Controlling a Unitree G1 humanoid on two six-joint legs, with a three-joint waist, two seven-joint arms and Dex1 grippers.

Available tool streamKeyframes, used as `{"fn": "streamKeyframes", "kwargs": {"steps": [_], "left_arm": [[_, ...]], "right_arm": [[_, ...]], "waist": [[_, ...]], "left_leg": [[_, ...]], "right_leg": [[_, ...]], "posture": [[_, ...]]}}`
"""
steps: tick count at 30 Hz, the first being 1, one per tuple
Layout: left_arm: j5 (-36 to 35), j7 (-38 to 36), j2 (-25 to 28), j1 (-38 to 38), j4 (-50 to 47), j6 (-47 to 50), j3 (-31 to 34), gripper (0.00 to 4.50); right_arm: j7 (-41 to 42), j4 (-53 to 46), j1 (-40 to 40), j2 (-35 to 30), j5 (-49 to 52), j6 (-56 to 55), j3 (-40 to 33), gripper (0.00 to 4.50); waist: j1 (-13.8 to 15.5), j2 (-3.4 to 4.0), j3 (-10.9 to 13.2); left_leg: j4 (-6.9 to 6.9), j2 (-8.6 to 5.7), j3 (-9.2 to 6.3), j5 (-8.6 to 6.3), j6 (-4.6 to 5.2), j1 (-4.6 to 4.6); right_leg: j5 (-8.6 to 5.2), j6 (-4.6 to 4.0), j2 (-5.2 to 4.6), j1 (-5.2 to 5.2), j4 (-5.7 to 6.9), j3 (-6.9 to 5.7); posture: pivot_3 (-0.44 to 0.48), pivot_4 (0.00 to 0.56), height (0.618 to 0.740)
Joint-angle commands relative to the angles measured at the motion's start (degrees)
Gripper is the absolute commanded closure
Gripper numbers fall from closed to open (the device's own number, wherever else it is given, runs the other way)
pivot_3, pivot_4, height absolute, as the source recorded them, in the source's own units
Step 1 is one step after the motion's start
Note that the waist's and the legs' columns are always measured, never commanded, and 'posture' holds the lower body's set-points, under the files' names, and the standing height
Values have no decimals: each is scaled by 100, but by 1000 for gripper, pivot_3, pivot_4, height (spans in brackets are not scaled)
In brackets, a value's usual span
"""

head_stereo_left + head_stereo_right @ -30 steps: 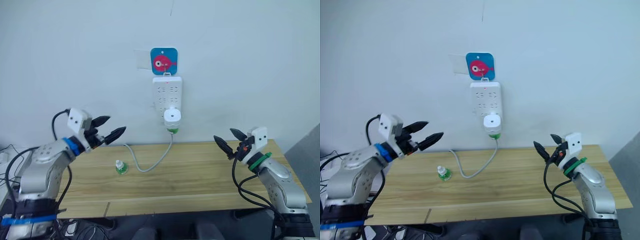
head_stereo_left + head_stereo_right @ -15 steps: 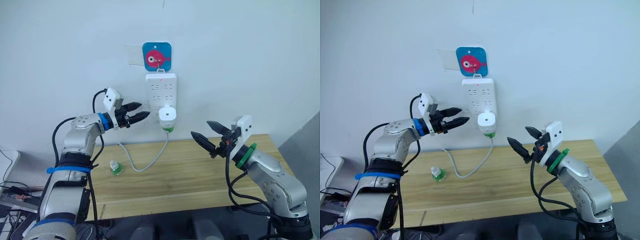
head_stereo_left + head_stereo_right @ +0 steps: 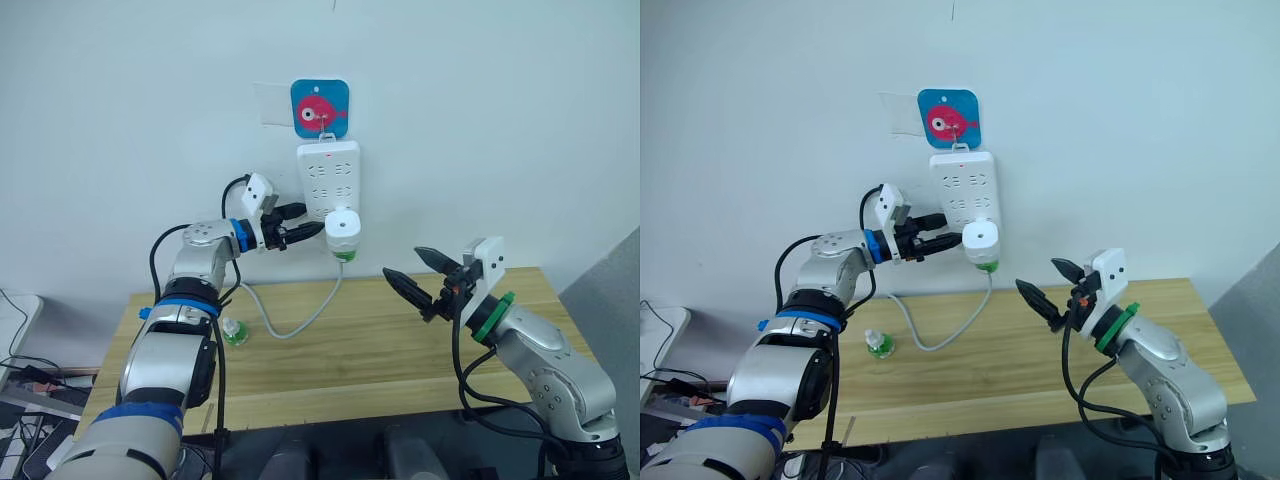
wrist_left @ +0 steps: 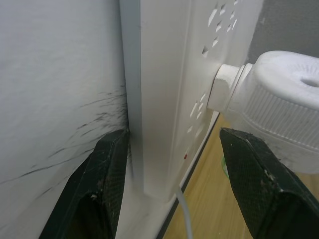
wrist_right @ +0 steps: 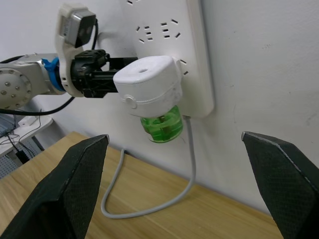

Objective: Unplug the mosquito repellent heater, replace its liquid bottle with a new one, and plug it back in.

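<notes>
My left gripper (image 3: pixel 302 222) is up at the wall with its two black fingers spread apart, one finger (image 4: pixel 102 184) lying against the wall at the side edge of the power strip (image 3: pixel 329 180), the other finger (image 4: pixel 259 177) out in front of the strip just left of the heater (image 3: pixel 342 231); I cannot tell whether either finger actually touches the heater, and nothing is held. The heater is plugged into a lower socket of the strip, its round vent facing outward, with a green bottle (image 5: pixel 161 127) seated in its underside. My right gripper (image 3: pixel 420 275) hangs over the right half of the table (image 3: pixel 400 350), fingers wide open and empty, pointed toward the heater but well apart from it. The strip hangs upright on the white wall under a blue square hook plate (image 3: pixel 320 108) bearing a pink fish, and its grey cord (image 3: pixel 300 322) drops from the bottom, loops across the wooden table and climbs back toward the wall. The new bottle (image 3: pixel 234 331) of green liquid, white cap on, stands upright on the left part of the table, just beside the cord loop and below my left arm.
</notes>
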Motion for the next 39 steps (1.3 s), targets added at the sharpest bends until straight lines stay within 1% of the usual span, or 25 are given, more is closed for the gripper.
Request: {"fn": "streamKeyframes", "kwargs": {"steps": [1,7,13,16,19,20,25,29,39], "left_arm": [[4,-101,-128,-335,52,-103,91,1484],[-123,-439,-249,-376,-89,170,146,1484],[-103,-608,-210,-305,-238,307,201,1484],[-103,-644,-162,-288,-252,355,251,2042],[-114,-624,-161,-284,-284,410,297,3028],[-111,-619,-165,-282,-299,424,309,3184],[-100,-581,-181,-261,-361,467,322,3189],[-89,-567,-175,-236,-414,478,323,3189],[-56,-510,-179,-234,-430,446,322,3189]], "right_arm": [[36,-129,-30,-30,-29,-101,-11,0],[44,-79,-94,-46,-55,-61,7,0],[-38,-109,-205,-24,-67,28,43,0],[-162,-130,-319,27,-157,81,152,0],[-413,-145,-491,126,-413,140,378,0],[-524,-146,-559,179,-511,158,471,0],[-1087,-98,-981,585,-971,335,899,0],[-1418,56,-1281,869,-1319,414,1095,0],[-1643,766,-1880,1341,-1909,288,1275,0]], "waist": [[-26,-4,7],[-62,-4,21],[-63,-5,27],[-64,-4,31],[-65,-4,33],[-66,-4,39],[-66,-2,47],[-63,-2,49],[-64,-1,49]], "left_leg": [[-1,1,0,0,0,-1],[-4,2,2,-1,1,-1],[-4,1,3,-2,2,-1],[-4,2,4,-2,2,-1],[-5,3,3,-2,2,-1],[-5,3,5,-2,2,-1],[-4,3,5,-1,2,-1],[-3,3,5,-1,1,-2],[-4,2,6,-1,1,-3]], "right_leg": [[0,-1,0,-3,0,1],[1,-1,2,-9,3,6],[1,-1,3,-10,2,9],[1,-1,3,-11,3,10],[1,-1,4,-12,3,10],[1,-2,4,-12,4,11],[2,-2,4,-16,9,16],[3,-2,4,-18,10,19],[7,-8,4,-25,13,21]], "posture": [[-231,139,740],[-230,143,740],[-226,144,740],[-222,145,740],[-218,146,740],[-217,146,740],[-215,148,740],[-210,147,740],[-203,141,740]]}}
